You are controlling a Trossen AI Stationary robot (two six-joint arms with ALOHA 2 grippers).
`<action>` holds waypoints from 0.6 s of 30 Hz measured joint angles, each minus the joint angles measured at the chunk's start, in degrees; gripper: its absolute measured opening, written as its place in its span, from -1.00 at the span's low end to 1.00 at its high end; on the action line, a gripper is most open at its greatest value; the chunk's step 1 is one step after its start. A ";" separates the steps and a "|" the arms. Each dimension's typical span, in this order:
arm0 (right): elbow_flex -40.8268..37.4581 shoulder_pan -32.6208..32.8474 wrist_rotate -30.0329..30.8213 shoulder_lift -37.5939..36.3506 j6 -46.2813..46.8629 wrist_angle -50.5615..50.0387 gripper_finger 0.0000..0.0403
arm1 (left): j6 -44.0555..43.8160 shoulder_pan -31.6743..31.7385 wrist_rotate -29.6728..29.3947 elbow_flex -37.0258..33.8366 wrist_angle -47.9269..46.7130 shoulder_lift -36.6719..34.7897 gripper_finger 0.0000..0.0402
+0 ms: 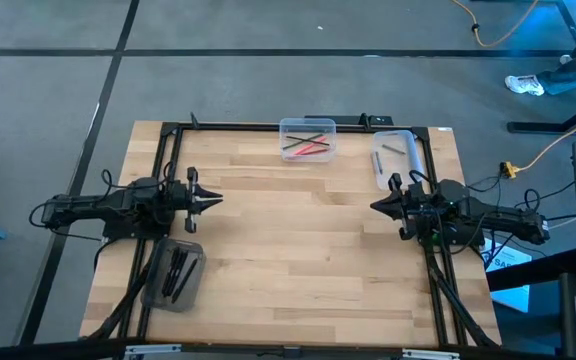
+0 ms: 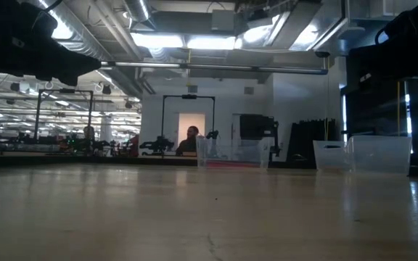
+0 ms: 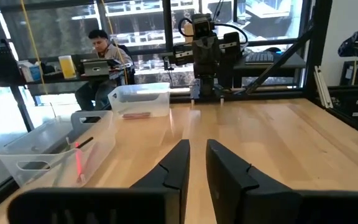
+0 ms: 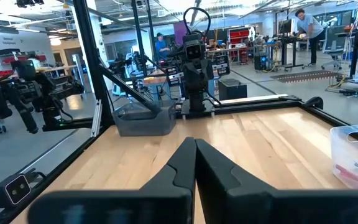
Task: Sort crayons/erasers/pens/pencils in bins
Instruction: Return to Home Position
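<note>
Both arms wait folded at the table's sides, touching nothing. My left gripper (image 1: 218, 198) points level from the left edge, its fingers (image 3: 178, 163) a little apart with nothing between them. My right gripper (image 1: 373, 205) points level from the right edge, fingers shut (image 4: 196, 148). One clear bin (image 1: 308, 140) at the far middle holds red and green crayons. A second clear bin (image 1: 396, 158) at the far right holds grey sticks. The smoky dark bin (image 1: 175, 273) at the near left holds dark pens. All three stand on their bottoms on the table.
A black frame (image 1: 268, 127) runs along the wooden table's far and side edges. The middle of the table (image 1: 298, 240) is bare wood. People sit and stand in the room beyond, away from the table.
</note>
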 joint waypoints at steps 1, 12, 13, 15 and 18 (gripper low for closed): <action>0.00 0.00 0.00 0.00 0.00 0.00 -0.93 | 0.00 0.00 -0.02 0.00 0.00 0.00 -0.77; 0.00 0.00 -0.01 0.00 0.00 0.00 -0.93 | -0.02 0.00 -0.02 0.00 0.02 0.00 -0.85; 0.00 0.00 -0.01 0.00 0.00 0.02 -0.93 | -0.04 0.00 -0.02 0.00 0.01 0.00 -0.86; 0.00 0.00 0.00 0.00 0.00 0.00 -0.93 | -0.02 0.00 -0.02 0.00 0.00 0.00 -0.87; 0.00 0.00 -0.01 0.00 0.00 0.01 -0.93 | -0.04 0.00 -0.02 0.00 0.02 0.00 -0.90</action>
